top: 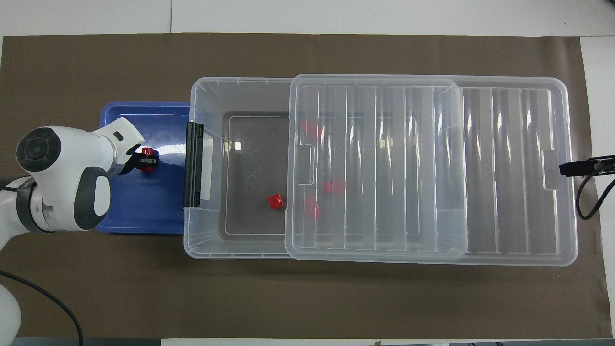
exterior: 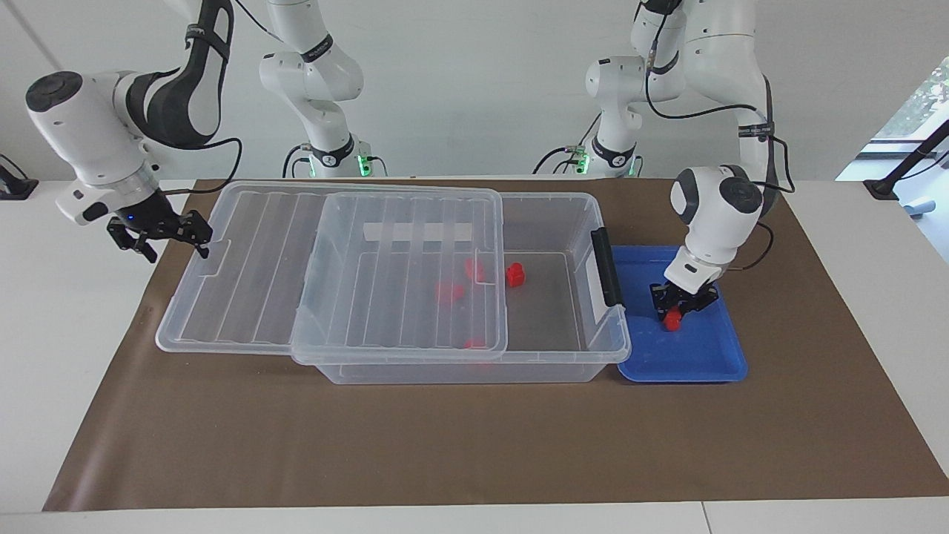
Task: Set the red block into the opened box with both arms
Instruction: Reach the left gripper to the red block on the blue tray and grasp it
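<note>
Pinching red block (exterior: pixel 672 319), left claw (exterior: pixel 680 302) lowered

On the tabletop (exterior: pixel 67 356): a mat (exterior: pixel 474 445), bearing the box (exterior: pixel 586 356) at its middle. Beside the box, toward the left arm's end: a tray (exterior: pixel 697 363), touching it. On the box: the lid (exterior: pixel 334 259), slid toward the right arm's end and overhanging there. In the box: 4 blocks (exterior: pixel 515 276), 1 in the uncovered part, 3 under the lid. In the tray: the red block (exterior: pixel 672 319), between the fingers of the left tool (exterior: pixel 678 308). Right tool (exterior: pixel 159 237) just beside the lid's overhanging end.
</note>
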Available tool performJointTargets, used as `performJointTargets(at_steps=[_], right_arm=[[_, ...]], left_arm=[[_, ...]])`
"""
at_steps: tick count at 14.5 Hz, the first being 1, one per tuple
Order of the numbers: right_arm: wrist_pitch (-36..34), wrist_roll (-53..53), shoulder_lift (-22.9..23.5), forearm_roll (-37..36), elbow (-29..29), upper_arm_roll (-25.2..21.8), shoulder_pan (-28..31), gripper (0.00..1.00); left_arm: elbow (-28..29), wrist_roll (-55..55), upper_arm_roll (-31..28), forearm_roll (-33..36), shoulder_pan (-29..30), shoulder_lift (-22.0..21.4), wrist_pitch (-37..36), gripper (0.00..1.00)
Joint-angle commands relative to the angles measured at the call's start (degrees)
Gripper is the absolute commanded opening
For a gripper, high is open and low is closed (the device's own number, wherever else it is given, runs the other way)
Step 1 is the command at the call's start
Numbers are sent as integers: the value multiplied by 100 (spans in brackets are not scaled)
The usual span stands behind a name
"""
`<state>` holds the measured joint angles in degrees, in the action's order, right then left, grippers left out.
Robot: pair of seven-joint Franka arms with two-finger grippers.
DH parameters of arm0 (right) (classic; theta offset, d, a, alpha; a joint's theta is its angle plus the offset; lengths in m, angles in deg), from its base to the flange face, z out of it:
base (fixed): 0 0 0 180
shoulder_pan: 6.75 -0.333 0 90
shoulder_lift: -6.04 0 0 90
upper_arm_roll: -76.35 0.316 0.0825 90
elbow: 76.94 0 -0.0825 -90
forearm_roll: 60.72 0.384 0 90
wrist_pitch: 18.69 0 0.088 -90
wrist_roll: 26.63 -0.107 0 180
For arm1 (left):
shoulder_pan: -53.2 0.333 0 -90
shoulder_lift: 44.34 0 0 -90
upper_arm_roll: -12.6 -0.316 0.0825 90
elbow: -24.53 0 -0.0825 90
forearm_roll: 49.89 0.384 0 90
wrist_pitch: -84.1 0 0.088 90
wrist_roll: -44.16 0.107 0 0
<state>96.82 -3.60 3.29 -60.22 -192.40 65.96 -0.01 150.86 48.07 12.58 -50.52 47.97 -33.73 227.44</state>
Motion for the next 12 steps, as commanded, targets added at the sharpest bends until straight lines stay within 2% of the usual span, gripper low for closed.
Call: performJointTargets(at_steps=[1,4,7,10,12], right_arm=[[-712,27,152,-23,715,11,-199,100],[-1450,-491,100,-23,1269,28,-463,100],[-2312,-1193,47,29,1832,46,-683,100],[-2620,-1722,-137,47,1825,336,-683,100],[-2762,-1959,-225,47,1781,484,-683,100]], left_arm=[[-81,-57,-51,116,-66,-339,-498,0],[-459,-48,-51,116,-66,-875,-1603,0],[-741,-57,-33,116,-66,-1297,-2221,0],[-872,-100,36,116,-74,-1745,-2687,0],[-1144,-467,326,116,-74,-1747,-3065,0]])
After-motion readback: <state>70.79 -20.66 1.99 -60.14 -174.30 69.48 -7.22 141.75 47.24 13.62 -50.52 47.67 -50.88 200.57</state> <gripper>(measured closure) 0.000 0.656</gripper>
